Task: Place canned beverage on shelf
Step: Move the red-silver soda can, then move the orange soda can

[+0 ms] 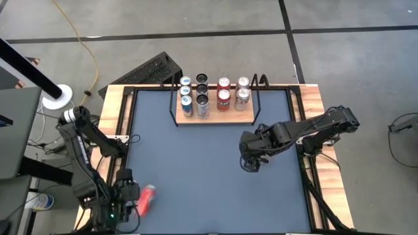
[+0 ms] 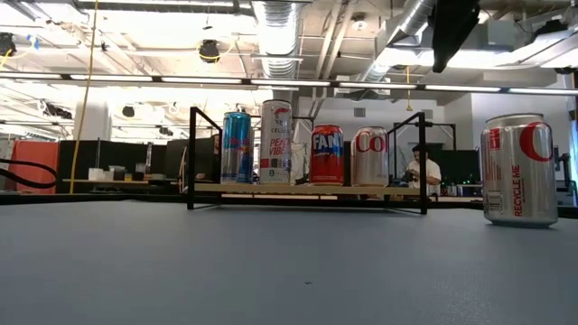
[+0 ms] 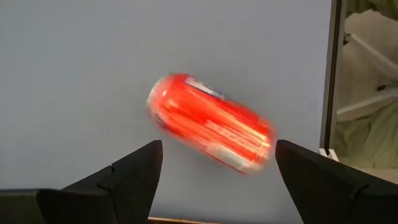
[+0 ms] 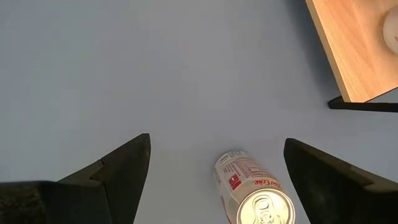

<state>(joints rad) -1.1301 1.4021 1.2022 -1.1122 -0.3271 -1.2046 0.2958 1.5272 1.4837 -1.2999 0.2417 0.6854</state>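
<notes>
A silver can (image 4: 254, 194) stands upright on the blue tabletop (image 4: 155, 74) between the right gripper's (image 4: 214, 180) spread fingers (image 4: 118, 171).

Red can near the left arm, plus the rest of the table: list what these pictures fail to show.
- Red can: blurred in the left wrist view, so its label is unreadable; small in the high view.
- Silver can: cut off by the right wrist picture's edge; in the high view the right gripper covers it.
- Shelf: in the low view the front cans hide the rows behind.
- Left gripper: lost in dark arm parts in the high view.
</notes>
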